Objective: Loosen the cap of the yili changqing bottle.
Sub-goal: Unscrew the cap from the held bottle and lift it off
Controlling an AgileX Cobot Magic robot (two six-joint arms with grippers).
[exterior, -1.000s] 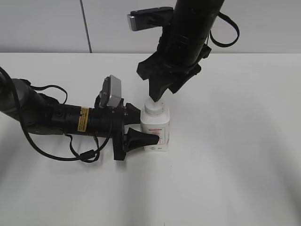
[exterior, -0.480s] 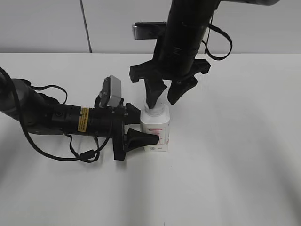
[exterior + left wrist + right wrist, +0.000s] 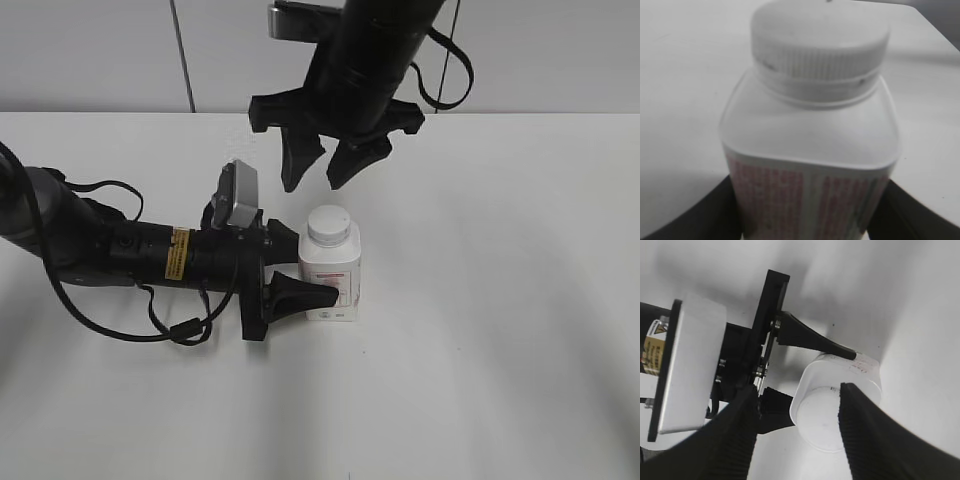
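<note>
Bottle (image 3: 330, 281) clamped by left gripper (image 3: 295, 270), upright

My arms are black and round. My left arm (image 3: 110, 250) has a yellow sticker (image 3: 179, 253) and a grey box camera (image 3: 238, 197) just past that sticker. Thin black cables (image 3: 130, 320) loop beside the sticker. My right gripper (image 3: 320, 160) has pointy black fingers (image 3: 870, 440) with tiny ridges.

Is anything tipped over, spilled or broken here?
Nothing stands out. The bottle stands upright on the table, cap on, held by the left gripper. The right gripper hangs open above it.
</note>
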